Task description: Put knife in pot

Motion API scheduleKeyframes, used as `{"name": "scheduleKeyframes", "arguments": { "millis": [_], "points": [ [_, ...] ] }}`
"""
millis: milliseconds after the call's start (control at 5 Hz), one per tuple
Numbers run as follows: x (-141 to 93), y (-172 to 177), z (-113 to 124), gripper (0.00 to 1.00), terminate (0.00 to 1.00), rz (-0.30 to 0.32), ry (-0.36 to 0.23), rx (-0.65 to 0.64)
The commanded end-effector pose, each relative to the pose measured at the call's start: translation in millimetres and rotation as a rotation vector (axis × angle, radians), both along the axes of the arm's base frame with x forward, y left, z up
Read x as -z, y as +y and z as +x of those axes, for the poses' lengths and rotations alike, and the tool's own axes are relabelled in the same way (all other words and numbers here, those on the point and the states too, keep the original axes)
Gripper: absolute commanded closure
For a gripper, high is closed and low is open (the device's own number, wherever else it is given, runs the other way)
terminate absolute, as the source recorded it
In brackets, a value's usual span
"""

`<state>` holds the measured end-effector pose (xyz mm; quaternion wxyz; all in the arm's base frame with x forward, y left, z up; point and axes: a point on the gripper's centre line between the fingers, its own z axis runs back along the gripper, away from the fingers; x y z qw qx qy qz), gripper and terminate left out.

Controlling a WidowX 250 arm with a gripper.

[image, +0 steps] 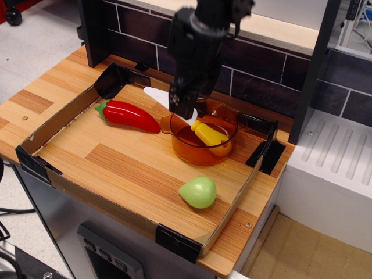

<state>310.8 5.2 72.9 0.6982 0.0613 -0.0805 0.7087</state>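
Observation:
The knife has its yellow handle (211, 136) lying inside the translucent orange pot (203, 152). Its white blade (158, 96) slopes up and out over the pot's back-left rim. My gripper (182, 110) hangs just above that rim, right over the blade where it meets the handle. The jaws look parted, and the knife seems to rest on the pot rather than hang from them. The fingertips are dark and hard to make out against the arm.
A red toy pepper (128, 115) lies left of the pot. A green pear-shaped toy (198, 192) sits in front of it. All stand on a wooden board ringed by a low cardboard wall (58, 119). A dark tiled wall (256, 70) rises behind.

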Motion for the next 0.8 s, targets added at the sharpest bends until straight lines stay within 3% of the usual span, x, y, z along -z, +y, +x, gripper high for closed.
{"name": "scheduleKeyframes", "arguments": {
  "millis": [0, 200, 400, 600],
  "points": [
    [-72, 25, -1, 0.0, 0.0, -0.046, -0.136, 0.009],
    [-85, 41, -11, 0.0, 0.0, 0.006, -0.127, 0.048],
    [-85, 41, -11, 0.0, 0.0, 0.006, -0.127, 0.048],
    [-85, 41, -11, 0.0, 1.0, 0.006, -0.127, 0.048]
  ]
}}
